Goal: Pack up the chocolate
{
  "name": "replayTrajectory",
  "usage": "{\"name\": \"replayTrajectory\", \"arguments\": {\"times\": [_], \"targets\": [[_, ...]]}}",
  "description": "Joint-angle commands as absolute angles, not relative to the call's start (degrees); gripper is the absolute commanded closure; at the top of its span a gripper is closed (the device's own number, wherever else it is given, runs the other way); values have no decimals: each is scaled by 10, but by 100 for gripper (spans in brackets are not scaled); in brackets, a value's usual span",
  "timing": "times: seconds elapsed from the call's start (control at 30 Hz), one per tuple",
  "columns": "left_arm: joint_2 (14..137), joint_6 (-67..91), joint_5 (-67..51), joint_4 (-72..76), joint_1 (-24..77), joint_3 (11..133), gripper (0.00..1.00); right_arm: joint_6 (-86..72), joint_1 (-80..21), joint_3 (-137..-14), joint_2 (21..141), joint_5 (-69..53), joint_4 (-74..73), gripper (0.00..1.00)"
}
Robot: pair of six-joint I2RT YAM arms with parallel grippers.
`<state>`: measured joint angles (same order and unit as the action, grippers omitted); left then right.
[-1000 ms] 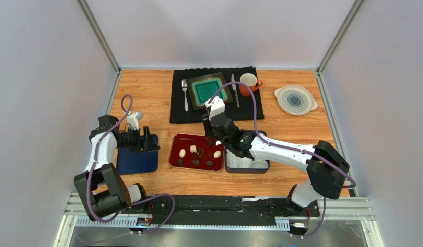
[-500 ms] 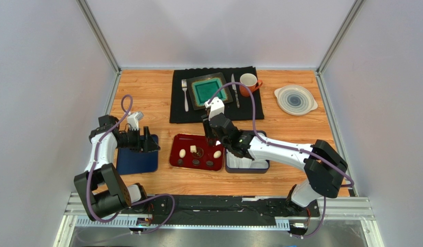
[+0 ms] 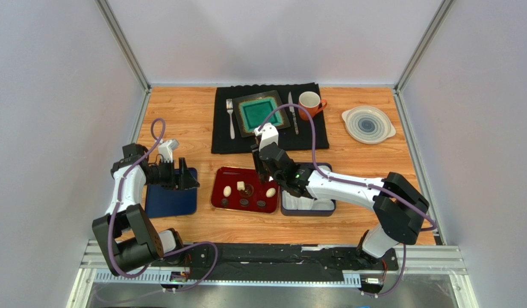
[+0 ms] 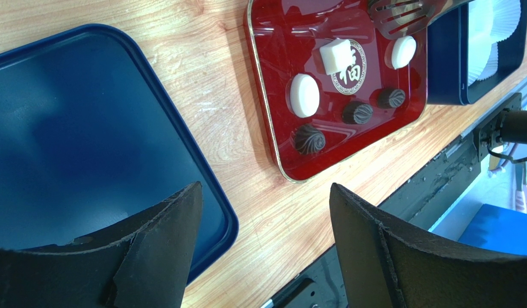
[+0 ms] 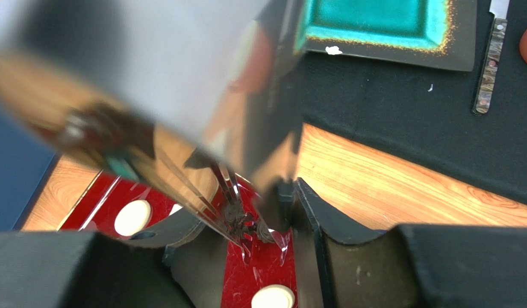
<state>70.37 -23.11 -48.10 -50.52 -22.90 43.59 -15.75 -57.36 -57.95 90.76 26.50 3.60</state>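
Well, chocolate (image 4: 357,113): dark ridged rounds, smooth white ovals, one white cube.

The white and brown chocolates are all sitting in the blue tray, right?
Not quite. The white and brown chocolates are all sitting in the red tray, not the blue tray. The left wrist view shows it: the pieces lie on the red tray, and no chocolate shows on the visible part of the blue one.

The wooden table (image 3: 182,115) carries a black mat (image 3: 246,144) mid far edge and a pale round dish (image 3: 368,124) toward the far right corner. Nearer the near edge (left to right) lie a blue tray (image 3: 169,200), a red tray (image 3: 224,173) and a blue box (image 3: 311,212).
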Motion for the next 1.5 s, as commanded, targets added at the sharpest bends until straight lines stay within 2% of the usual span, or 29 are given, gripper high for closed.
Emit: {"name": "replayTrajectory", "arguments": {"times": [0.0,0.4,0.63,1.03,1.47], "targets": [[690,-250,-492,-511,-230,459,19,-174,-577,-574,910,273,69,63],[688,-252,-490,-512,-230,458,19,-144,-574,-579,829,284,48,75],[689,-251,-492,-512,-230,460,19,-140,-541,-549,711,308,3,77],[690,-250,-497,-514,-230,461,19,-127,-417,-431,517,332,-106,76],[686,-252,-495,-519,-231,465,19,-139,-360,-387,517,316,-113,76]]}}
